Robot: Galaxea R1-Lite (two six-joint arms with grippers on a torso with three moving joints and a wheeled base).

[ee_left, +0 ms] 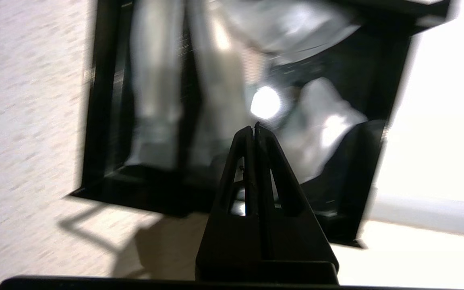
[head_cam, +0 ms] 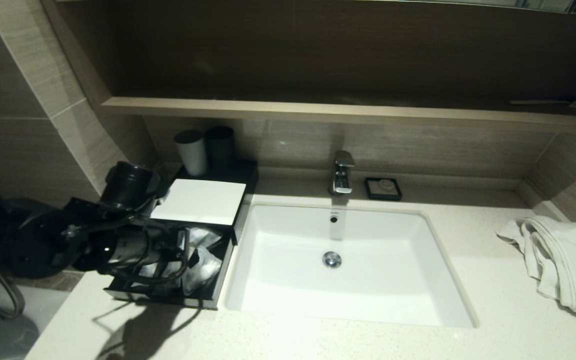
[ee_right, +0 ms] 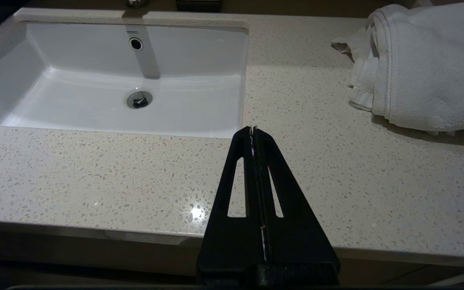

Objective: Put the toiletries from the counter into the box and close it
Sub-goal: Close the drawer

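Left gripper (ee_left: 254, 128), fingers pressed together and empty, hangs over the box's (head_cam: 203, 202) pulled-out drawer (head_cam: 168, 296), where the wrapped toiletries (head_cam: 203, 265) lie; the drawer front faces the robot, nearest the left arm.

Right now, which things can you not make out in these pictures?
- Head view: left gripper and part of the black box's open drawer hidden behind the left arm.
- Left wrist view: plastic-wrapped toiletries in the drawer blurred; kinds and count unclear.
- Head view: white towel cut by the edge.
- Head view: black soap dish contents too small.
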